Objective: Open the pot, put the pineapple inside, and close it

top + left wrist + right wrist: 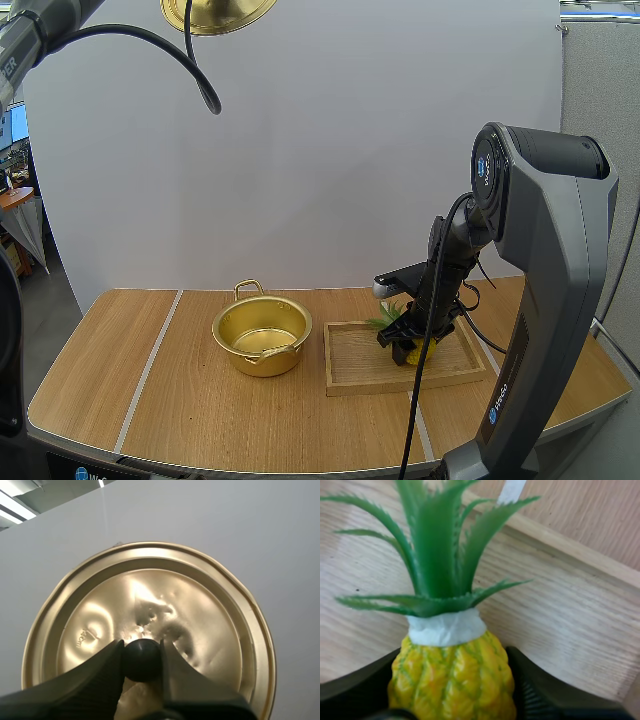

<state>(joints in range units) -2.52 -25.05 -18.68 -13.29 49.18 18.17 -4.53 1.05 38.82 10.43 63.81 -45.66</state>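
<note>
We read a small stamp ending in "cm" on the gold lid [200,615], which hangs high above the desk [150,400]. Our left jaws pinch its black knob [142,660]. Our right jaws clamp the pineapple [452,680] at the wooden tray [570,605], beside the open pot [262,335].

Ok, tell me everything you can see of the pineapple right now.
The pineapple is a toy that looks like plastic: a yellow body crossed with green lines, a white collar and long green toothed leaves. It sits tilted over the wooden tray, with its leaves toward the pot. The right pincer grips its body, one black finger against each side. Whether its base touches the tray I cannot tell.
</note>
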